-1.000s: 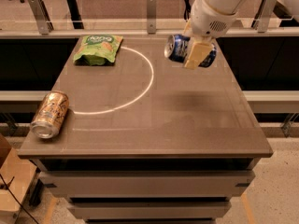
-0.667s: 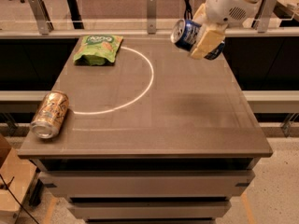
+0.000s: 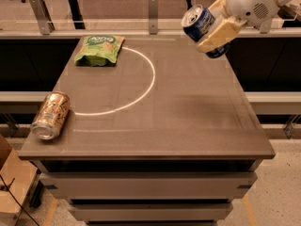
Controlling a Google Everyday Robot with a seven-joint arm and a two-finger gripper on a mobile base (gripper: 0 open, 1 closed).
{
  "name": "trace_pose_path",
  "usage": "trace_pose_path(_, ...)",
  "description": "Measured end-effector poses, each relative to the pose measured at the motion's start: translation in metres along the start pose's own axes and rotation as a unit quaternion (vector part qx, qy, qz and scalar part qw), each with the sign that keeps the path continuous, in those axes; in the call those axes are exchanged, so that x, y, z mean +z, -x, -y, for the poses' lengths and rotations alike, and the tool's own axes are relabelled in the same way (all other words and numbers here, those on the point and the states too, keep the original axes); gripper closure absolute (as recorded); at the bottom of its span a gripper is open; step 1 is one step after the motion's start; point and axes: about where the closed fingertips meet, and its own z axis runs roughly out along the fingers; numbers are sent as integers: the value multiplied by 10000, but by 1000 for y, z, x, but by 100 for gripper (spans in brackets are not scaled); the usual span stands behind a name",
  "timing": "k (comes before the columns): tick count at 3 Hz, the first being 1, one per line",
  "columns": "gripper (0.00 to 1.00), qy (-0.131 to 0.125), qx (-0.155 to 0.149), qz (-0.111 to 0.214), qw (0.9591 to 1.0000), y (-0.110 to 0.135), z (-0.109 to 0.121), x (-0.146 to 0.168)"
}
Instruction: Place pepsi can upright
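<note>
Brown surface (image 3: 188, 121) sitting amid metal railings, gripper (image 3: 212, 26) hanging above its far right edge, clamping the tilted pepsi can (image 3: 197, 21)

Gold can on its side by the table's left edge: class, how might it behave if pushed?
Lying on its round side, the gold can would probably roll, and it sits close to the edge of the table, so it might drop off. Its metal looks smooth, likely slippery. The claw, raised at back right, grips the blue can.
</note>
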Motion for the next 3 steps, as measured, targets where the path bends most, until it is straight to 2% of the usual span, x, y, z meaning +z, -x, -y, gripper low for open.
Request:
trace_pose_path(1,100,57,261,596,9979,-1,0,5)
trace_pose_path(2,100,114,493,1079,9929,-2,-2,12)
trace_pose_path(3,100,142,698,1409,9875,-4,-5,22)
